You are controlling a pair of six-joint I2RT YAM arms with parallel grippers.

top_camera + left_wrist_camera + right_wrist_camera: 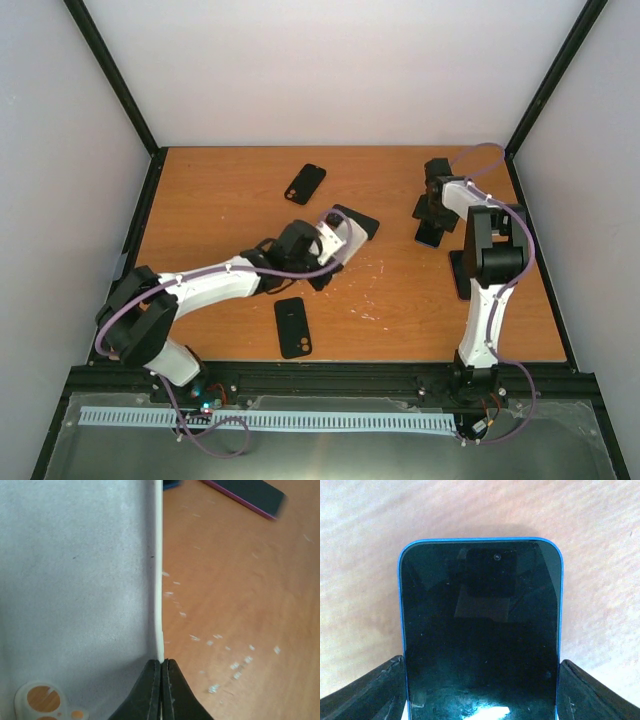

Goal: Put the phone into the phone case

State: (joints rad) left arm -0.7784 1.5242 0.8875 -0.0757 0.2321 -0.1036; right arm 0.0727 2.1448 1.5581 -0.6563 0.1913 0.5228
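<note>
The left gripper [161, 662] has its 2 fingers pressed together on the thin edge of a white phone case [75, 580], which it holds up in the air at a tilt near the middle of the wooden table [400, 300] (the camera cutouts show at the case's lower corner). The blue phone [480, 630] lies screen up at the far right of the table. The right gripper [481, 664] straddles its width, 1 finger [375, 685] against each long edge, with no gap showing. A pink-edged phone [245, 495] lies flat, just nearer than the blue phone. 2 black phone cases lie apart from these, 1 at the far centre [305, 183] and 1 at the near centre [292, 327].
</note>
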